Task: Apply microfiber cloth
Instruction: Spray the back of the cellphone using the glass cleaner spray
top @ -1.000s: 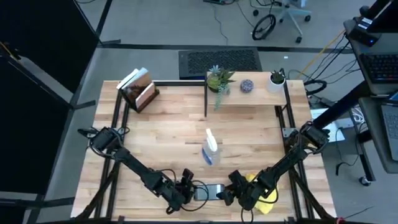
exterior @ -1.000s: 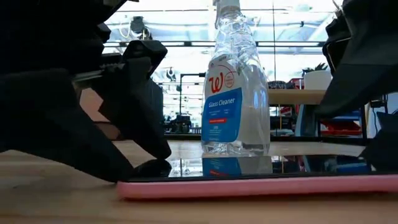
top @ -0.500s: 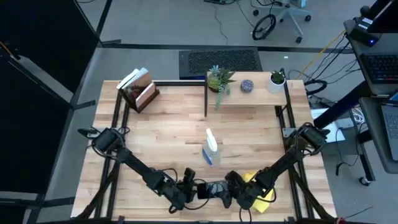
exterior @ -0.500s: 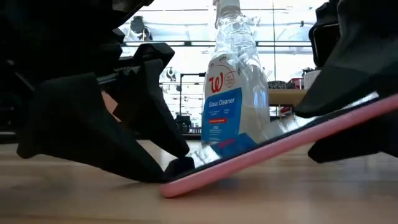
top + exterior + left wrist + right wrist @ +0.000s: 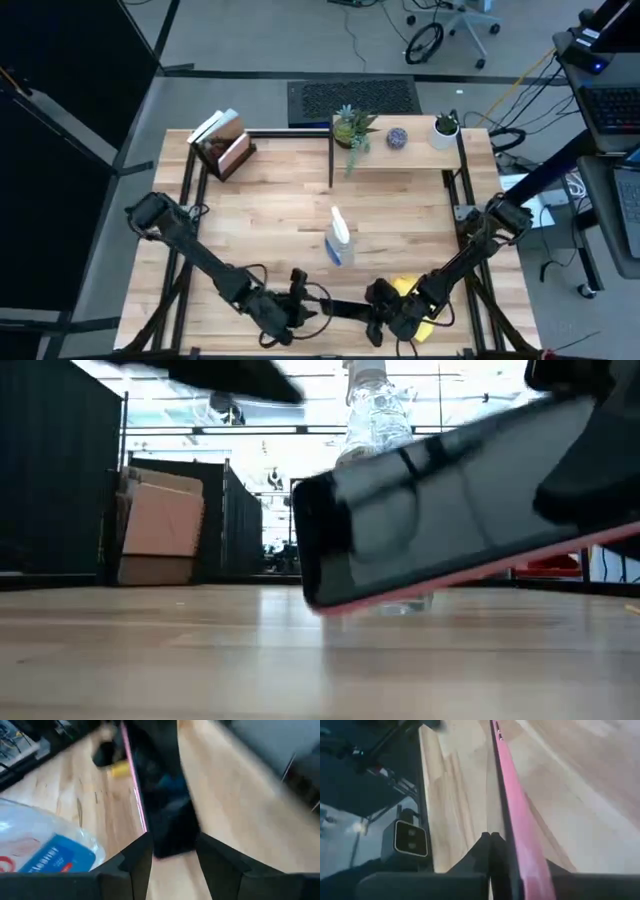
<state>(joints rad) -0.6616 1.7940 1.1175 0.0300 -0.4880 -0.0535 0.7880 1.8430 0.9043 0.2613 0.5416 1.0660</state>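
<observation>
We see both grippers low at the table's (image 5: 270, 215) near edge, ~6 o'clock in the high view. The right gripper (image 5: 492, 840) is clamped on the edge of a dark phone (image 5: 450, 510) in a pink case; in the low view the phone is lifted off the wood and tilted, its far end lower. The left gripper (image 5: 170, 850) sits at ~7 o'clock in the high view, fingers (image 5: 135, 862) apart w/ the phone's end between them; the wrist view is blurred, so we can't tell if they touch it, prob. not.

The microfiber cloth (image 5: 405, 288) lies at ~5 o'clock, yellow, mostly under the right arm, near the front edge. Little room there: table rim just beside the grippers.

The spray bottle (image 5: 338, 238) stands near table center, just beyond the phone, at 12 o'clock from the grippers. Between it and the back row is bare wood. Back row: a wooden box (image 5: 225, 145) at ~10 o'clock, a plant (image 5: 352, 128) at 12, a white pot (image 5: 444, 128) at ~2.
</observation>
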